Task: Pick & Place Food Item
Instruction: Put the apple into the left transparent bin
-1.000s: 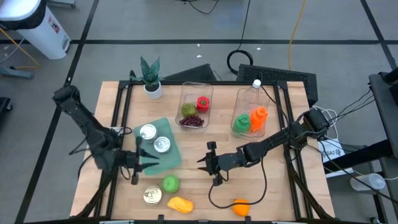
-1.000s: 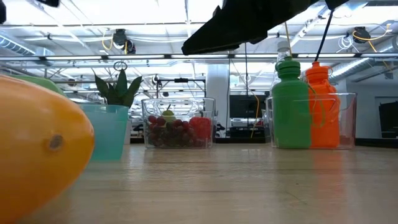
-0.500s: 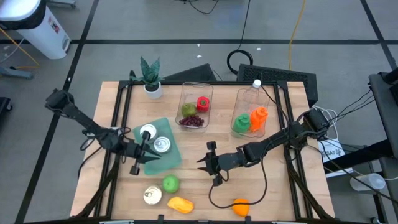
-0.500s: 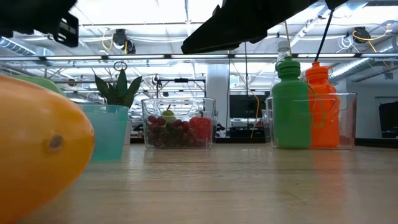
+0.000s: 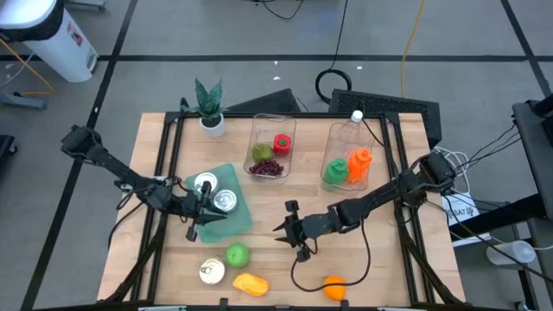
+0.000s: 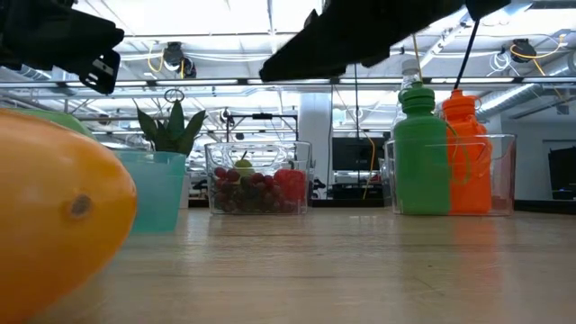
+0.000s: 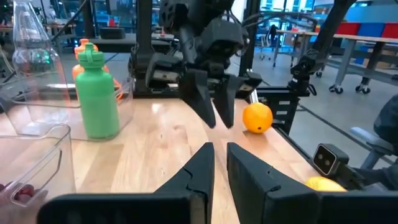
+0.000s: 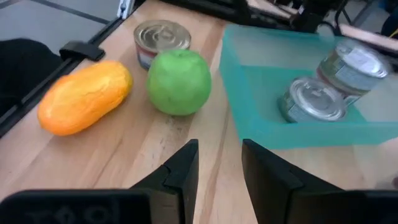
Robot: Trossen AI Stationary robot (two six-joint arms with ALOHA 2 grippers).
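Note:
The food lies near the table's near edge: a green apple (image 5: 237,255) (image 8: 180,81), a yellow-orange mango (image 5: 250,282) (image 8: 84,96) and an orange (image 5: 334,286) (image 7: 257,118). My left gripper (image 5: 216,216) (image 7: 217,149) hovers over the near edge of the teal tray (image 5: 244,220), its fingers shut to a narrow slit, holding nothing. My right gripper (image 5: 278,231) (image 8: 217,149) hangs mid-table, slightly open and empty, pointing toward the apple and the tray. The two grippers face each other.
Two cans (image 5: 205,183) (image 5: 225,200) stand in the teal tray; a third can (image 5: 210,271) sits beside the apple. At the far side stand a clear bin of fruit (image 5: 272,147), a clear bin of bottles (image 5: 348,160) and a potted plant (image 5: 210,108).
My left gripper has moved toward the table's right and slightly toward its far edge, staying over the near part of the teal tray. The fruit and cans have stayed where they were.

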